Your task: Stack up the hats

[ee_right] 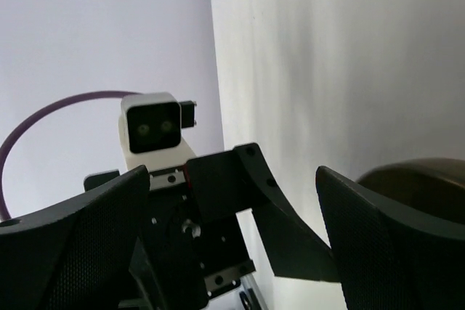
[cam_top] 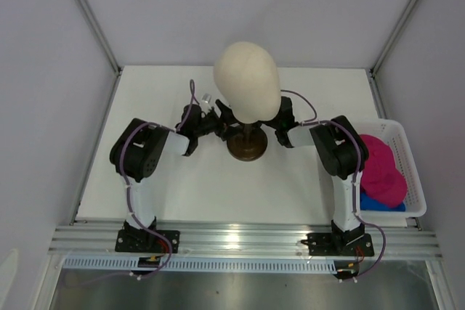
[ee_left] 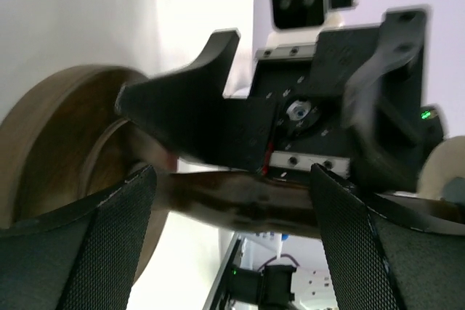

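The hats lie in a white basket at the table's right edge. A magenta-pink hat is on top, and a blue hat shows beneath its near side. My left gripper is open just left of the mannequin stand's stem. In the left wrist view that dark stem crosses between the mesh fingers of my left gripper, and nothing is gripped. My right gripper is open on the stem's right side and faces the left one. In the right wrist view, my right gripper holds nothing.
A cream egg-shaped mannequin head stands mid-table on a dark round base, hiding part of both grippers from above. White walls close the table at the back and sides. A metal rail runs along the near edge.
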Robot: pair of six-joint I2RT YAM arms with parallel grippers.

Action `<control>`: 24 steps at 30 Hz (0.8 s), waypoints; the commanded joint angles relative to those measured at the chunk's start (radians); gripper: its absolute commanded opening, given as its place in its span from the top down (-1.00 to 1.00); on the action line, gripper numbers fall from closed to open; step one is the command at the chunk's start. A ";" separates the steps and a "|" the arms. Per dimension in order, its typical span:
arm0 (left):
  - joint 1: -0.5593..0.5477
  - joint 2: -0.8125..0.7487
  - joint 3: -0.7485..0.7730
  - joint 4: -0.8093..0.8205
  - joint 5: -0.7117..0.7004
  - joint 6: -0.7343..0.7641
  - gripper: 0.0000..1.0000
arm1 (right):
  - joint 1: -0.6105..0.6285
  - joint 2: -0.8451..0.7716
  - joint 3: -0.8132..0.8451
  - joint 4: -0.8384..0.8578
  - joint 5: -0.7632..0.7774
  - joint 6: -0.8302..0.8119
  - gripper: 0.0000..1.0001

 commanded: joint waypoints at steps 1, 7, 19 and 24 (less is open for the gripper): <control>-0.022 -0.103 -0.136 0.188 -0.095 -0.033 -0.77 | 0.039 -0.078 -0.001 -0.082 0.014 -0.039 -0.99; -0.042 -0.247 -0.308 0.195 -0.226 -0.024 -0.76 | 0.061 -0.113 -0.003 -0.144 0.026 -0.079 -0.99; -0.051 -0.569 -0.285 -0.299 -0.424 0.315 -0.81 | -0.099 -0.091 0.178 -0.538 -0.070 -0.389 -0.99; -0.051 -0.680 -0.247 -0.477 -0.473 0.486 -0.82 | -0.162 -0.159 0.157 -0.598 -0.050 -0.467 -0.99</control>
